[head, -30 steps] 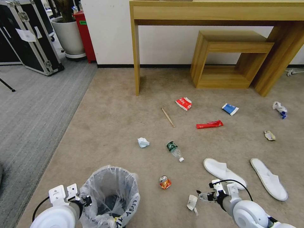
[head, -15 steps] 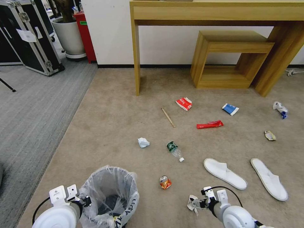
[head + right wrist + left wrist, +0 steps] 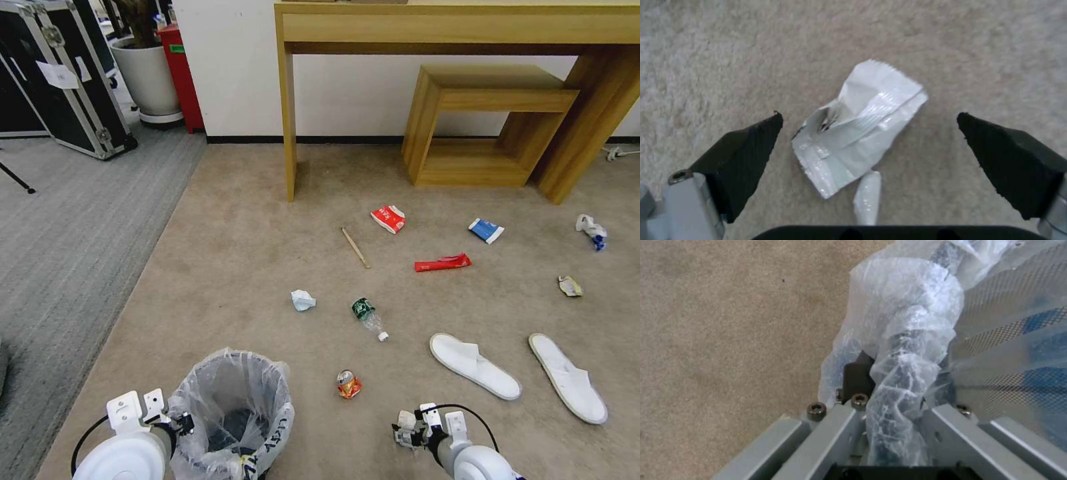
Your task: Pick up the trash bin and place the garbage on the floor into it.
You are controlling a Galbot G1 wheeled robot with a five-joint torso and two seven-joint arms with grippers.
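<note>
Right gripper (image 3: 869, 120) hanging low over the floor (image 3: 233, 253), jaws spread wide, a torn white wrapper (image 3: 858, 130) lying flat between the two black fingertips (image 3: 751, 146), touching neither. In the head view that gripper (image 3: 405, 432) is sitting at the lower edge, right of centre, covering the wrapper.

Left gripper (image 3: 889, 413) is clamping the rim of the bin (image 3: 230, 413), the bag (image 3: 902, 340) bunched between its fingers; the bin is sitting at the lower left, just beside that arm.

Litter lying on the tan carpet, counted outward:
- one crushed can (image 3: 347, 385), near the bin
- one bottle (image 3: 368, 318)
- one paper ball (image 3: 302, 300)
- one stick (image 3: 355, 247)
- one carton (image 3: 388, 218)
- one red wrapper (image 3: 442, 263)
- one blue packet (image 3: 485, 230)
- two slippers: the left (image 3: 473, 365) and the right (image 3: 567, 377), well apart
- two small scraps at far right, the nearer (image 3: 569, 286) and the farther (image 3: 591, 231)

Against a second ago: the right gripper has been sliding left and nearer the robot, off the slipper's heel and onto the white wrapper, which was then in plain sight. Bin and left gripper unchanged. Other litter unmoved.
</note>
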